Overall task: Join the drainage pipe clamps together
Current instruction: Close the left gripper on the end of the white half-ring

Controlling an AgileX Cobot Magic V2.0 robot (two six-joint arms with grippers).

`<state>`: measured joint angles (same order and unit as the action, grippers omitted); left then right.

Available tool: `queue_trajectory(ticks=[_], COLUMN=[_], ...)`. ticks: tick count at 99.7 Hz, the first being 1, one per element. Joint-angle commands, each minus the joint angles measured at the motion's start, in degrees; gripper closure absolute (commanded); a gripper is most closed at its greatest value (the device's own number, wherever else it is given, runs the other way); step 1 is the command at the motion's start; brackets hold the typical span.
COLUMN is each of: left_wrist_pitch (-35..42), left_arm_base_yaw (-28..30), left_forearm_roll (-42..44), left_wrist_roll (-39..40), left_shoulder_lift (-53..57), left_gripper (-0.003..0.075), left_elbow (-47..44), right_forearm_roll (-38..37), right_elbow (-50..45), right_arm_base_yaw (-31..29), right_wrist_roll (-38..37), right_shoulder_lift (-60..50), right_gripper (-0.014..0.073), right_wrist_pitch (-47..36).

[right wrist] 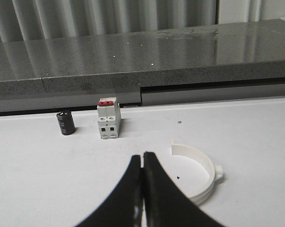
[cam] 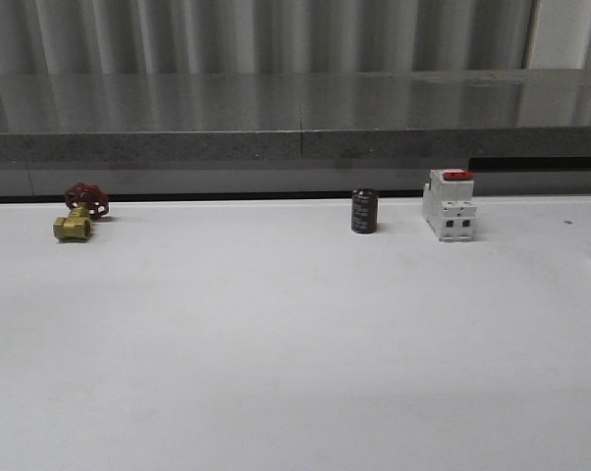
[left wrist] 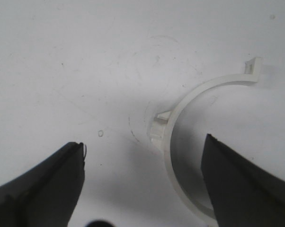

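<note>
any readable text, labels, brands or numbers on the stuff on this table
None can be read.
Black cylinder: faint pale marks on its side, too blurred to read.
White red-topped breaker: no legible print on its face.
Brass valve with the red handwheel: no markings that can be made out.
Clamp half at the left end effector: plain white, no lettering.
Clamp half by the right end effector: plain white, no lettering.
</note>
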<state>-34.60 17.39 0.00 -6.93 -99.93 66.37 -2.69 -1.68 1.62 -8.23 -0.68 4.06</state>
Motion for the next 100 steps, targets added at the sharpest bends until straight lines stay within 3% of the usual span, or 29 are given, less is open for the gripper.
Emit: queue_trajectory(ticks=[1,25,63,100], left_wrist_pitch=[4.0,7.2,7.0,5.5], left_arm_base_yaw=[-0.2,-0.2,-0.2,-0.2], left_forearm_roll=[-0.6,-0.8,-8.5,-9.1], left_wrist_roll=[-0.6,-4.0,-19.6,-19.7], left_shoulder_lift=[0.6,-4.2,-8.7,-11.2], left_gripper=[0.0211,0.0211,0.0211,0.0211], left_elbow=[1.9,2.2,4.3,5.1], right_forearm_roll=[-0.7,-0.7,-0.7,-0.7], right_elbow=[1.1,1.1,1.1,1.1], right_arm_base_yaw=[-0.1,-0.1,-0.1,-0.1], right_wrist_roll=[0.3,0.3,0.3,0.3], right_shoulder_lift=[-1.0,-1.0,-1.0,-1.0], right_gripper=[0.066,0.066,0.066,0.066], right_wrist_pitch=[-4.5,-4.5,-4.5,-4.5])
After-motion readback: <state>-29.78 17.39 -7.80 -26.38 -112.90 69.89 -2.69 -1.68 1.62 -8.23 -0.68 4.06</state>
